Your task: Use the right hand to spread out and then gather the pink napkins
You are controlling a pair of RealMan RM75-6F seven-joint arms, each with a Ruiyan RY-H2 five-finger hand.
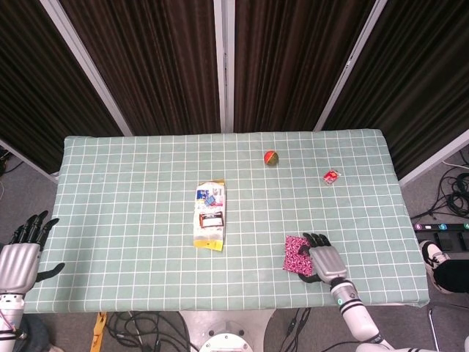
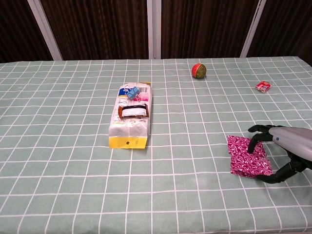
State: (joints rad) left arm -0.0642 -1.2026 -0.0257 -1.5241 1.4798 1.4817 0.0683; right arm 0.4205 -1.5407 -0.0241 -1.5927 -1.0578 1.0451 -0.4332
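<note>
Chest view: right hand [image 2: 285, 152] on pink napkins [image 2: 248, 157].

No lettering, brand or number could be read in either view. The clear packet [image 2: 130, 118] with the yellow end, lying left of the pink napkins [image 2: 247, 157], carried small coloured labels and a dark-framed white panel, but their print was too small and blurred to make out. The little red packet [image 2: 263, 87] far behind the napkins showed white marks that could not be read either.
</note>
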